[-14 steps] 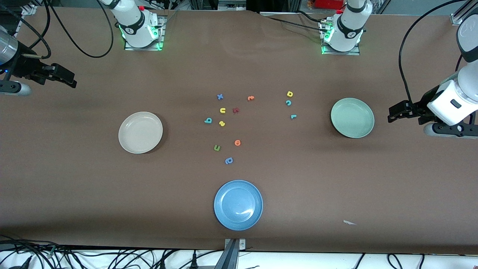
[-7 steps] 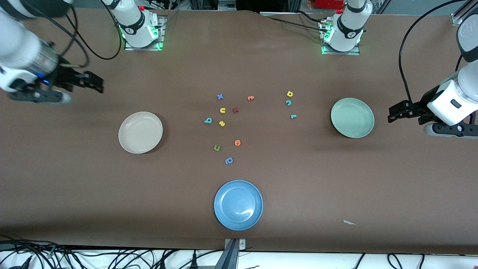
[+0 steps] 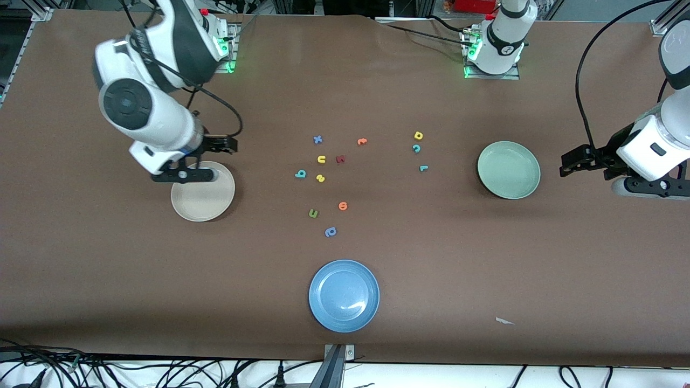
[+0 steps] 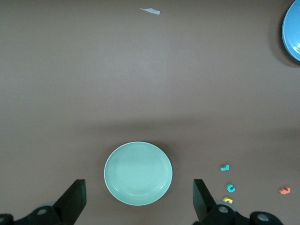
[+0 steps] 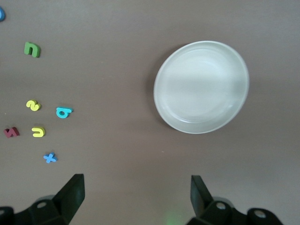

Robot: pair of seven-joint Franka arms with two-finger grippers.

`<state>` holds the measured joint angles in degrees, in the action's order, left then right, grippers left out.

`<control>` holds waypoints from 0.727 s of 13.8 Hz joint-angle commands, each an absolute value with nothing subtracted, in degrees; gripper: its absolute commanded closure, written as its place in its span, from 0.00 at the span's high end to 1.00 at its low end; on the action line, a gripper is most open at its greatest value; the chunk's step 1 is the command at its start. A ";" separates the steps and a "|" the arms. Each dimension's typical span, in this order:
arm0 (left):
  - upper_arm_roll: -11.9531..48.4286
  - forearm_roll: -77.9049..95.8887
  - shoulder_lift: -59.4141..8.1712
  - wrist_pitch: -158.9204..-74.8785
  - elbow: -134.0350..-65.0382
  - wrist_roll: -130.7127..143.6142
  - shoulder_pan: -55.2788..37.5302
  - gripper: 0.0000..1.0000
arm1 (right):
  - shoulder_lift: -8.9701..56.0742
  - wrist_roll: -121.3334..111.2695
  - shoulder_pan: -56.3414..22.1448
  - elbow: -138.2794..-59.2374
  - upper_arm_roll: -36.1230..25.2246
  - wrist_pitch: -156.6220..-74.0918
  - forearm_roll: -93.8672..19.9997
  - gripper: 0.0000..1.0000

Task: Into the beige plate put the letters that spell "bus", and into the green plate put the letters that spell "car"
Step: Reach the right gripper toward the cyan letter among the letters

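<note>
Your right arm has swung in from the edge of the tabletop (image 3: 108, 258) within the last second: it hung over the right arm's end of the table, and now the right end effector (image 3: 226, 144) hovers over the rim of the round, shallow cream-beige plate (image 3: 207, 207), on the side facing the letters. Its fingers are spread wide and carry nothing.

No letter has moved. The teal foam "b" (image 3: 301, 174), the yellow foam "u" (image 3: 321, 159) and the yellow foam "s" (image 3: 321, 178) lie close together on the tabletop between the two plates, apart from the beige plate and not yet in it. The yellow foam "a" (image 3: 418, 136), the teal foam "c" (image 3: 416, 148) and the teal foam "r" (image 3: 423, 168) lie in a short line near the round pale mint-green plate (image 3: 509, 170), which is also empty.

Your left arm waits, with the left end effector (image 3: 563, 161) spread open above the tabletop just outside the green plate.

I read this as the opening approach: the right arm looks headed for the "bus" group, and all six placements remain.
</note>
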<state>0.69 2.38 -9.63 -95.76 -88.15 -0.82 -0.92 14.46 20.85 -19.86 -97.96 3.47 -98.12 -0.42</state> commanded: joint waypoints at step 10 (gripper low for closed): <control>0.61 3.07 -9.93 -93.79 -87.01 -1.84 -0.88 1.00 | 18.45 46.03 -24.07 -113.56 8.79 -126.72 -1.06 0.64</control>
